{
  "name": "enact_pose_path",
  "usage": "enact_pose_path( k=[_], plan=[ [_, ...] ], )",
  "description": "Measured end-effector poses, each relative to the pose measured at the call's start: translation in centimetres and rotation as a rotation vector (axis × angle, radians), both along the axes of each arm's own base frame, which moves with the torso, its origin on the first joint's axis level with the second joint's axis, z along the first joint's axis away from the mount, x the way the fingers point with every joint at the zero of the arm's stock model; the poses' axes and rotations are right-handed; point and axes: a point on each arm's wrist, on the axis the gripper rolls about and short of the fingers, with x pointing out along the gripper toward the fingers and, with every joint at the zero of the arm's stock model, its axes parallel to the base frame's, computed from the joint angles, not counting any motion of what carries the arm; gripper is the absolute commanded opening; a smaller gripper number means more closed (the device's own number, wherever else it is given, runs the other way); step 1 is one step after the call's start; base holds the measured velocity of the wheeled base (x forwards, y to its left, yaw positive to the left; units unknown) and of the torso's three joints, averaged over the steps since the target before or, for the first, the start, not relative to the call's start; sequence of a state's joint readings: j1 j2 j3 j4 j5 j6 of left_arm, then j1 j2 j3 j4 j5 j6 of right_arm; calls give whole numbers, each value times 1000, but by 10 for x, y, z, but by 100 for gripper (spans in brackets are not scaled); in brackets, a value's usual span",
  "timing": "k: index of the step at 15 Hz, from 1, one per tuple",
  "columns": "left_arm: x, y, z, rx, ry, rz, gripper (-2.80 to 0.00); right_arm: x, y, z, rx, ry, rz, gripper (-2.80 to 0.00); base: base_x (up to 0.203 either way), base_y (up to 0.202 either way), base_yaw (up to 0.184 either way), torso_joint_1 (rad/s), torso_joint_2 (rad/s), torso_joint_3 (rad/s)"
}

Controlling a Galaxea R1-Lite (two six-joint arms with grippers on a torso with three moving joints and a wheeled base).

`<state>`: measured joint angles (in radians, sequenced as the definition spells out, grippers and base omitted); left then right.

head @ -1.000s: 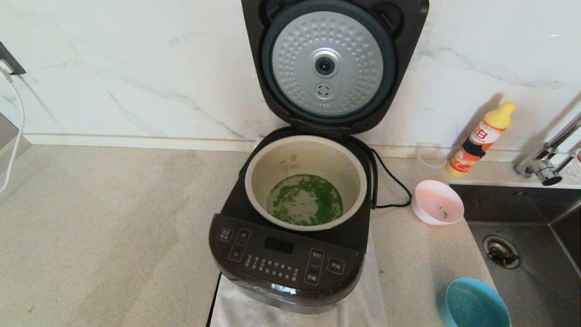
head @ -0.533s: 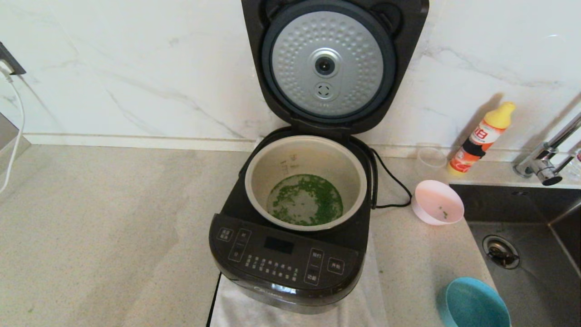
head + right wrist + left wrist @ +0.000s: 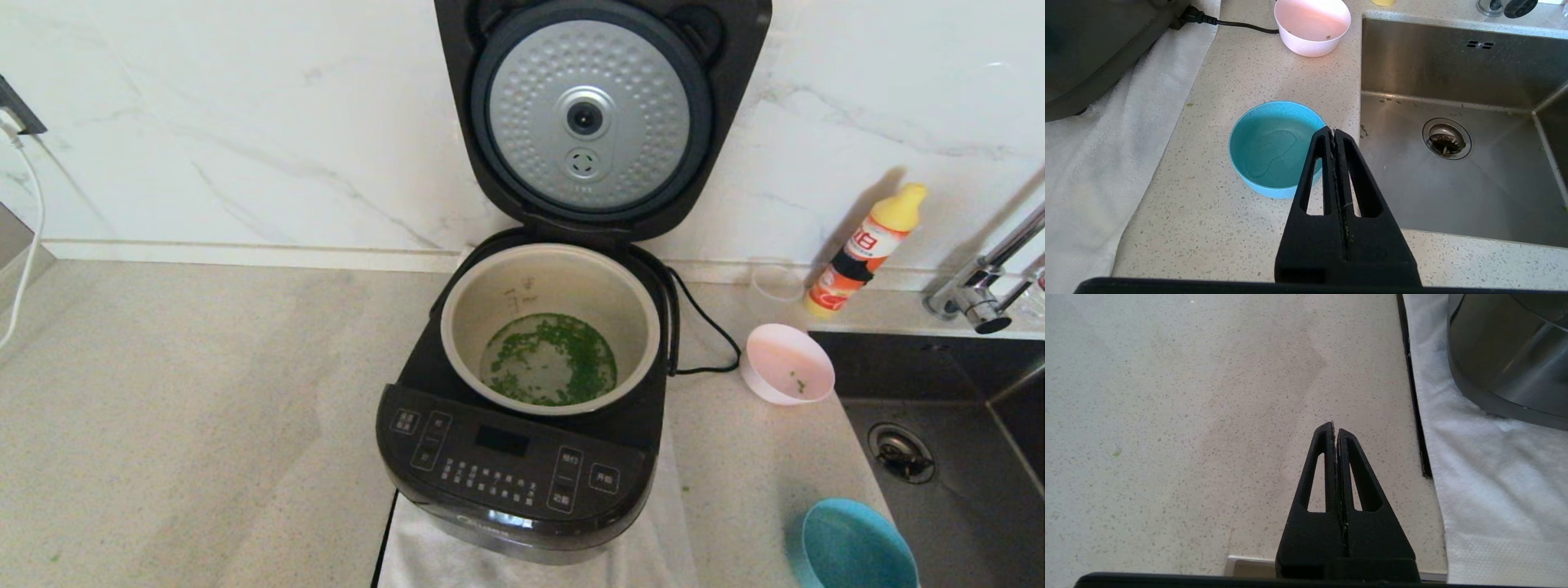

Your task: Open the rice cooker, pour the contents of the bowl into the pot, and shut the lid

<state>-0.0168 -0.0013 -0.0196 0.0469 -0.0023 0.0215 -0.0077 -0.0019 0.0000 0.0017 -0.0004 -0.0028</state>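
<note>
Overhead, from the head view, the cooker [image 3: 522,441] sits on a white towel [image 3: 653,547] on the surface [image 3: 188,425], its lid [image 3: 600,114] standing upright and open against the wall. Green bits [image 3: 549,359] lie scattered on the floor of the pot [image 3: 490,290]. The pink bowl [image 3: 786,365] rests just beside the cooker near the sink [image 3: 963,457], almost empty. What remains is closing the lid: it looks stiff, hinged and glossy, so likely slippery; pushing its top edge forward and down seems safest.

Next, the left wrist view: the left gripper [image 3: 1334,430], pressed together and empty, hangs over bare surface beside the towel.

Last, the right wrist view: the right gripper [image 3: 1333,134], also pressed together and empty, hangs above a blue bowl [image 3: 1257,143], well apart from the pink bowl.
</note>
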Motion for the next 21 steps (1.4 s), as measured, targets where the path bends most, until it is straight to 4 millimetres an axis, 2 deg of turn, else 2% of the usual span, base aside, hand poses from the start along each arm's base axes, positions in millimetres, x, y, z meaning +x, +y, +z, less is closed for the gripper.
enact_pose_path(
  k=[3, 4, 6, 8, 10, 12, 15, 18, 19, 21],
  plan=[
    [0, 0, 5, 1, -35, -7, -280, 0, 0, 0, 0, 0, 0, -280, 0, 0, 0, 0, 0, 0],
    [-4, -1, 18, -6, -91, -28, -280, 0, 0, 0, 0, 0, 1, -280, 0, 0, 0, 0, 0, 0],
    [-19, -2, 58, -35, -195, -102, -280, 0, 0, 0, 0, 0, 0, -280, 0, 0, 0, 0, 0, 0],
    [-34, -4, 111, -95, -280, -202, -280, 0, 0, 0, 0, 0, 1, -280, 0, 0, 0, 0, 0, 0],
    [-31, -6, 166, -161, -294, -312, -280, 0, 0, 0, 0, 0, 1, -280, 0, 0, 0, 0, 0, 0],
    [-4, -8, 217, -205, -273, -404, -280, 0, 0, 0, 0, 0, 0, -280, 0, 0, 0, 0, 0, 0],
    [71, -11, 284, -246, -255, -480, -280, 0, 0, 0, 0, 0, 1, -280, 0, 0, 0, 0, 0, 0],
    [146, -14, 351, -334, -317, -568, -280, 0, 0, 0, 0, 1, 1, -280, 0, 0, 0, 0, 0, 0],
    [171, -15, 364, -374, -314, -604, -280, 0, 0, 0, 0, 1, 0, -280, 0, 0, 0, 0, 0, 0],
    [225, -17, 373, -446, -272, -673, -280, 0, 0, 0, 0, 1, 1, -280, 0, 0, 0, 0, 0, 0]
  ],
)
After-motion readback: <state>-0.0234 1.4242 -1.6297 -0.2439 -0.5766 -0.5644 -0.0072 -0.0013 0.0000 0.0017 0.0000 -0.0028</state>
